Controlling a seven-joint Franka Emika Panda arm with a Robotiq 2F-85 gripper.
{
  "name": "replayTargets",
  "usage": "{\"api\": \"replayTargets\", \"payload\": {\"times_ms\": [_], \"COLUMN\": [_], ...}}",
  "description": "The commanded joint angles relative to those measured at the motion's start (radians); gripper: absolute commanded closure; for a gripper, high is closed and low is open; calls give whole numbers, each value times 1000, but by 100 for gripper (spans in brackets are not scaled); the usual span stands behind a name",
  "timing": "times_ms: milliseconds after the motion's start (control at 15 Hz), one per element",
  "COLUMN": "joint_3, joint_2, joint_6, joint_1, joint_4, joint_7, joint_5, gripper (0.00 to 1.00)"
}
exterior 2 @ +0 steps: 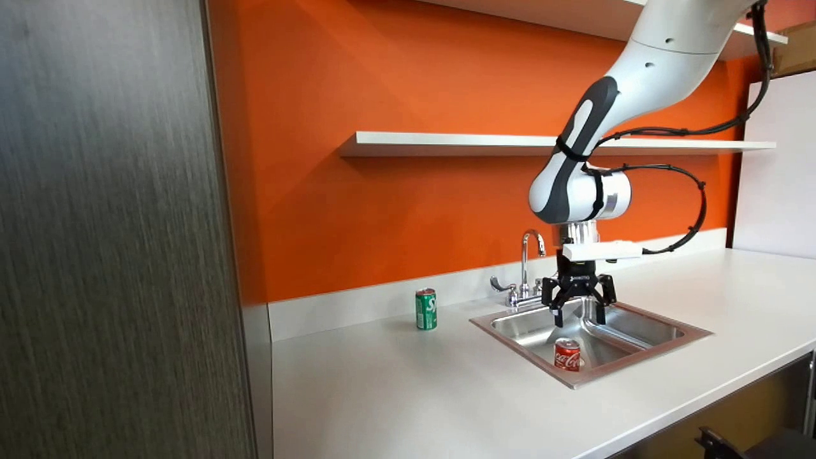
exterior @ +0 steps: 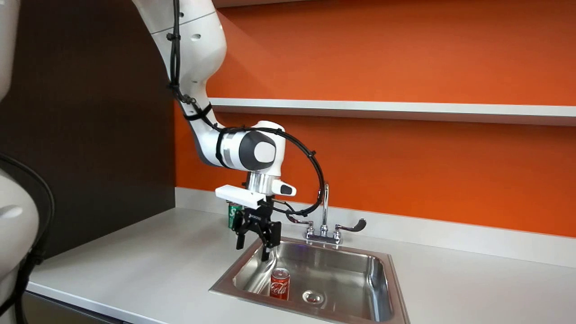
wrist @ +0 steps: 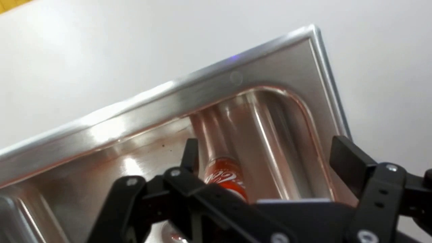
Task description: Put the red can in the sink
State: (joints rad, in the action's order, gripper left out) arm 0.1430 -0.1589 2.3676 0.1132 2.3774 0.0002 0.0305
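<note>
The red can (exterior: 279,286) stands upright inside the sink (exterior: 396,288), near the basin's side wall and beside the round drain. It also stands in the sink (exterior 2: 519,350) in an exterior view, where the red can (exterior 2: 567,357) has its base hidden by the rim. My gripper (exterior: 253,250) hangs above the sink's edge with its fingers apart and nothing between them. It also shows open above the can (exterior 2: 580,317). In the wrist view, the open gripper (wrist: 268,153) partly covers the red can (wrist: 224,172), which lies below the fingers, apart from them.
The chrome faucet (exterior: 325,211) with lever handles (exterior: 355,226) rises behind the sink, close to my wrist and cable. A green can (exterior 2: 426,309) stands on the counter by the backsplash. A white shelf (exterior 2: 446,143) runs along the orange wall.
</note>
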Motion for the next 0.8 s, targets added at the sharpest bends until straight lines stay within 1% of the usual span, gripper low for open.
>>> {"api": "replayTargets", "payload": {"times_ms": [0, 133, 467, 533, 733], "joint_3": [-25, -38, -50, -50, -50], "joint_2": [160, 220, 352, 265, 278], "joint_6": [-54, -76, -144, -101, -103], "joint_1": [-23, -34, -46, -42, -42], "joint_4": [134, 189, 302, 246, 259], "joint_7": [-18, -26, -70, -32, -34], "joint_5": [-52, -56, -11, -29, -29], "gripper": [0, 0, 0, 0, 0]}}
